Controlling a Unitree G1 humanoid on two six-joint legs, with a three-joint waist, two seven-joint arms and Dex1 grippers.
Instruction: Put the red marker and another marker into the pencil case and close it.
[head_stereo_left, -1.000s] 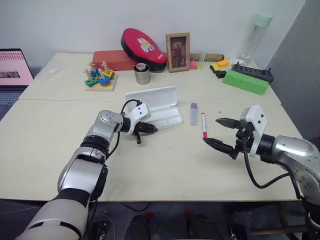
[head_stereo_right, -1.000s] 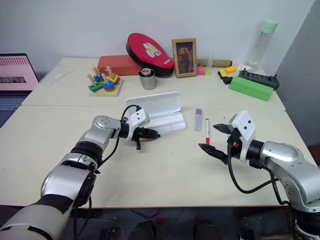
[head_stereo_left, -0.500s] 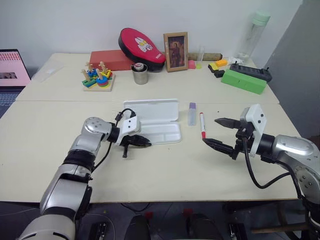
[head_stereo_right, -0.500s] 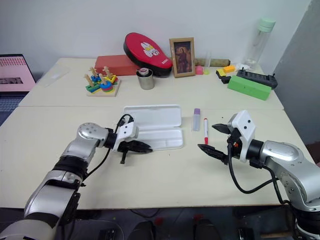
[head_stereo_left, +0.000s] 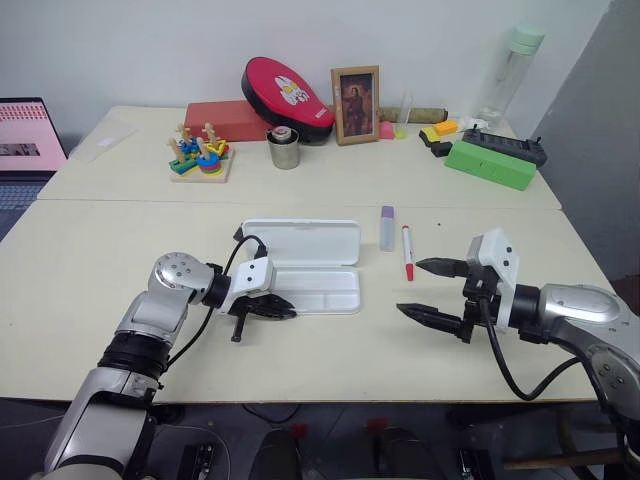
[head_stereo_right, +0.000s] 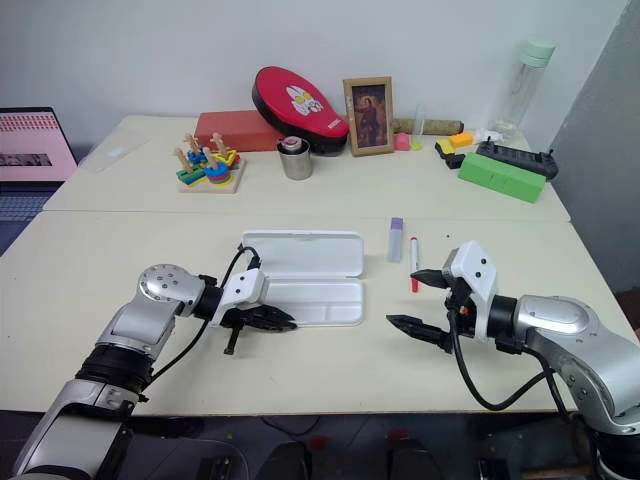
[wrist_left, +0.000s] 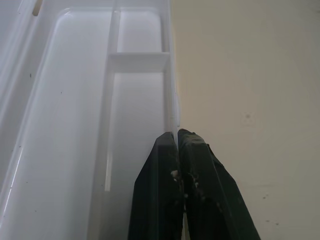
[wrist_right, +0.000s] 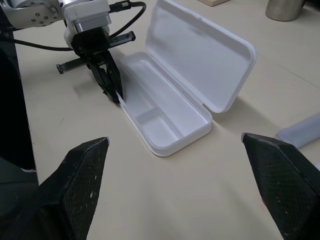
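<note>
The left tool (head_stereo_left: 283, 311), pinched shut on the near rim of the open case (head_stereo_left: 322, 290), sits mid-table (head_stereo_left: 90, 250). Just right of the case lie the lilac marker (head_stereo_left: 387, 227) and red marker (head_stereo_left: 407, 251). Nearer, the right tool (head_stereo_left: 421, 289) gapes wide, empty.

Along the far edge of your table (head_stereo_left: 120, 250) you have a wooden stacking toy (head_stereo_left: 199, 158) at the upper left, a red box (head_stereo_left: 225, 119) behind it with a red oval pouch (head_stereo_left: 287, 91), a metal cup (head_stereo_left: 284, 148), and a framed picture (head_stereo_left: 356, 105) at top centre. At the upper right lie a green box (head_stereo_left: 490, 163) and a clear bottle (head_stereo_left: 508, 70). A laptop screen (head_stereo_left: 28, 135) shows at the left edge.
</note>
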